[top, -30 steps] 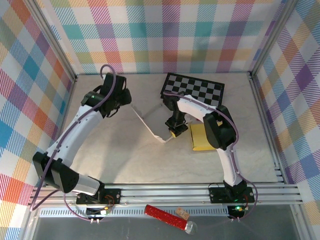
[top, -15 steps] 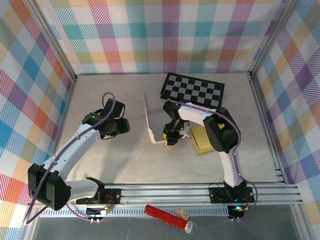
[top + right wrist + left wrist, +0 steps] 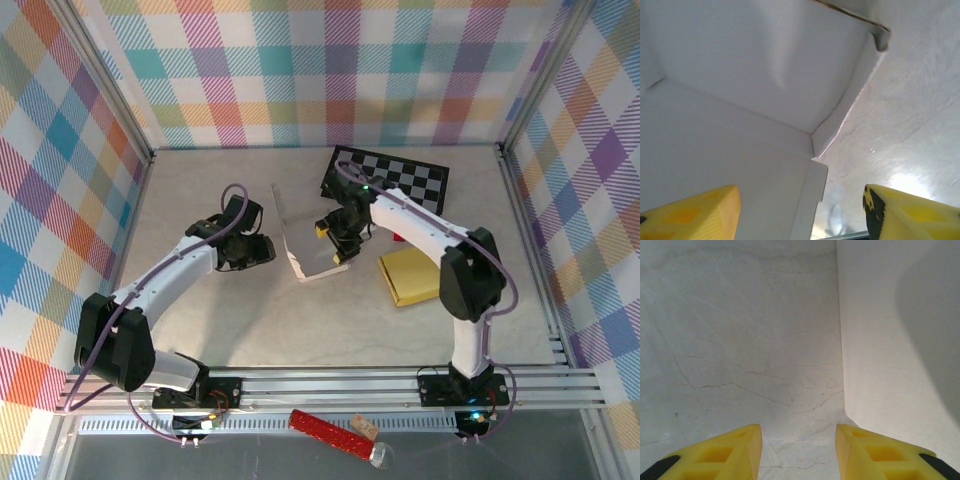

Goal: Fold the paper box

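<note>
Left of centre in the overhead view, the left tool (image 3: 252, 248) points at the paper box (image 3: 298, 256), its yellow fingers (image 3: 730, 450) spread with only bare counter (image 3: 220, 330) between them. The box sits mid-frame between the two tools, one white panel raised and another flat on the counter. Just right of it, the right tool (image 3: 338, 238) hovers over the box's edge with its fingers wide apart and pinching nothing, while a checkerboard (image 3: 395, 180) lies at upper right and a yellow pad (image 3: 412, 277) below it.
</note>
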